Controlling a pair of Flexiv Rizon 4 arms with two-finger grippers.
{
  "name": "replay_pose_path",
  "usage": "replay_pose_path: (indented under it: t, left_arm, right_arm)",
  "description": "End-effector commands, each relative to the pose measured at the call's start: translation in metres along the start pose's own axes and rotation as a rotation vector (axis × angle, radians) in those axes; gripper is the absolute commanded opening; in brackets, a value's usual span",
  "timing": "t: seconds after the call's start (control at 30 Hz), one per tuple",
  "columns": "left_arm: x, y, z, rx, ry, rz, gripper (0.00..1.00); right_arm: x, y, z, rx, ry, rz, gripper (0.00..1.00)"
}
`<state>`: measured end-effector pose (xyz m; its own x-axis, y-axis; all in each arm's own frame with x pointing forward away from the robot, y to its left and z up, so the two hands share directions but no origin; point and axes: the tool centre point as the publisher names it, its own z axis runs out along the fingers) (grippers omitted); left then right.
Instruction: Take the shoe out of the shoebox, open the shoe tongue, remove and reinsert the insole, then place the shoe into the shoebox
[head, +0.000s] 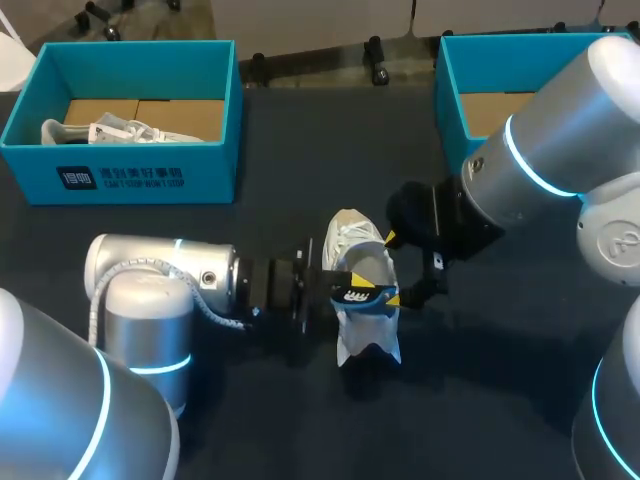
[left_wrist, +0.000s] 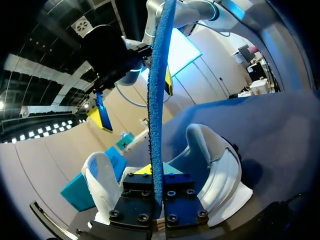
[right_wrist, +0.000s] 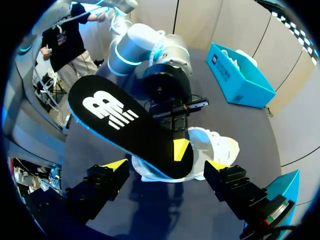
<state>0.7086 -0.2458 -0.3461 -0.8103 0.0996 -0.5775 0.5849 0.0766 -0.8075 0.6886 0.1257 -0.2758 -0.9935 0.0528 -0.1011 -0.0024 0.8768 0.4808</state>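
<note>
A white shoe (head: 362, 262) lies on the dark table, heel toward the near edge. Just over its opening my left gripper (head: 362, 293) is shut on the black insole (head: 352, 296). In the left wrist view the insole (left_wrist: 157, 100) stands edge-on between the fingers (left_wrist: 158, 182), with the shoe (left_wrist: 217, 167) beneath. The right wrist view shows the insole's (right_wrist: 120, 122) logo face, held at its toe end by the left gripper (right_wrist: 181, 149) above the shoe (right_wrist: 220, 147). My right gripper (head: 396, 268) (right_wrist: 167, 166) stands open right of the shoe, its fingers on either side of the insole without touching it.
A teal shoebox (head: 130, 175) at the back left holds another white shoe (head: 120, 130). A second teal shoebox (head: 450, 95) stands at the back right, partly hidden by my right arm. The same back-left box (right_wrist: 240, 80) shows beyond the shoe in the right wrist view.
</note>
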Motion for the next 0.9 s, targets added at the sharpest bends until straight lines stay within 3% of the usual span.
replay_pose_path:
  t: [0.03, 0.07, 0.13, 0.6, 0.9]
  left_arm:
    - [0.002, -0.003, 0.003, -0.012, -0.005, -0.002, 0.15]
    - [0.002, -0.006, 0.002, -0.011, -0.005, -0.002, 0.42]
    - [0.001, -0.010, 0.000, -0.004, -0.007, 0.001, 0.53]
    - [-0.004, -0.043, -0.011, 0.039, -0.010, 0.042, 0.42]
    - [0.001, -0.053, -0.025, -0.018, 0.014, 0.041, 0.42]
  right_arm:
    - [0.001, 0.000, 0.002, 0.000, -0.002, 0.000, 1.00]
    - [0.001, 0.000, 0.002, 0.000, -0.002, 0.000, 1.00]
    - [0.001, 0.000, 0.002, 0.000, -0.002, 0.000, 1.00]
    - [0.001, 0.000, 0.002, 0.000, -0.002, 0.000, 1.00]
    - [0.001, 0.000, 0.002, 0.000, -0.002, 0.000, 1.00]
